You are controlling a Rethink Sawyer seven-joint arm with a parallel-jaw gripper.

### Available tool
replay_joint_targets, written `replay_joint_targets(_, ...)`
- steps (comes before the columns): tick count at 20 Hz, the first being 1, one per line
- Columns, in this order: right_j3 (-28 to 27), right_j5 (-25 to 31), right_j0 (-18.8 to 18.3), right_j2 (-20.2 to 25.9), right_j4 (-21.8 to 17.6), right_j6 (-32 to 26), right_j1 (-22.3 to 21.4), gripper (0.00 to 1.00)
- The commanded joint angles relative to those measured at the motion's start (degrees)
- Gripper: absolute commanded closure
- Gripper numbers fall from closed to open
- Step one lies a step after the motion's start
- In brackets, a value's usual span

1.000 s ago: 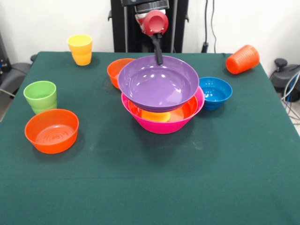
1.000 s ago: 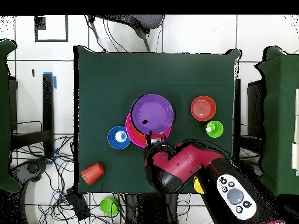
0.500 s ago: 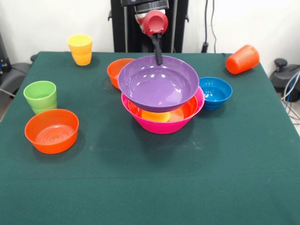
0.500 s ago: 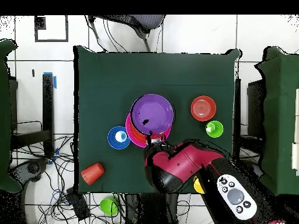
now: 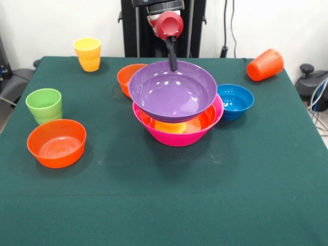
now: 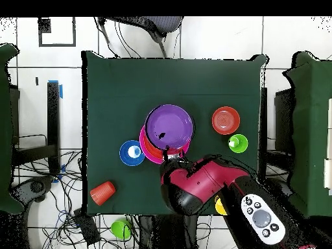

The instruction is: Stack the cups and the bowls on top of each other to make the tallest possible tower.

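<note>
At table centre, the tower [image 5: 177,110] consists of the pink bowl [image 5: 179,134] as base and a large orange bowl [image 5: 197,122] nested inside it, with the purple bowl [image 5: 172,91] held in the air above. The purple bowl is off-centre toward the picture's left and appears tilted. The gripper [image 5: 173,61] pinches the purple bowl's far rim with its jaws pressed onto it.

Compared with one second ago, no part has visibly moved: bowl, gripper and arm hold the same positions. Judgement: the purple bowl is not yet placed and lowering it onto the tower is the pending step. Because the bowl is off-centre, it may shift on release.

Unstacked items: small orange bowl [image 5: 56,143], second small orange bowl [image 5: 126,78] behind the tower, blue bowl [image 5: 235,101], green cup [image 5: 44,105], yellow cup [image 5: 87,54], and orange cup [image 5: 265,64] lying on its side.
</note>
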Motion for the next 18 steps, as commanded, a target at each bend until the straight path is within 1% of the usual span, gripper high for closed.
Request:
replay_joint_targets(1, 2.9, 2.9, 0.1, -1.5, -4.3, 2.9, 2.5, 1.0)
replay_joint_targets(4, 3.2, 4.7, -1.4, -0.1, -3.1, 1.0, 3.2, 1.0)
replay_joint_targets(7, 3.5, 5.9, -2.1, 1.0, -2.0, -0.1, 3.0, 1.0)
replay_joint_targets(10, 4.4, 8.1, -3.6, 3.1, 0.3, -2.0, 2.4, 1.0)
replay_joint_targets(18, 4.4, 8.7, -3.0, 2.7, -0.2, -1.3, 3.0, 1.0)
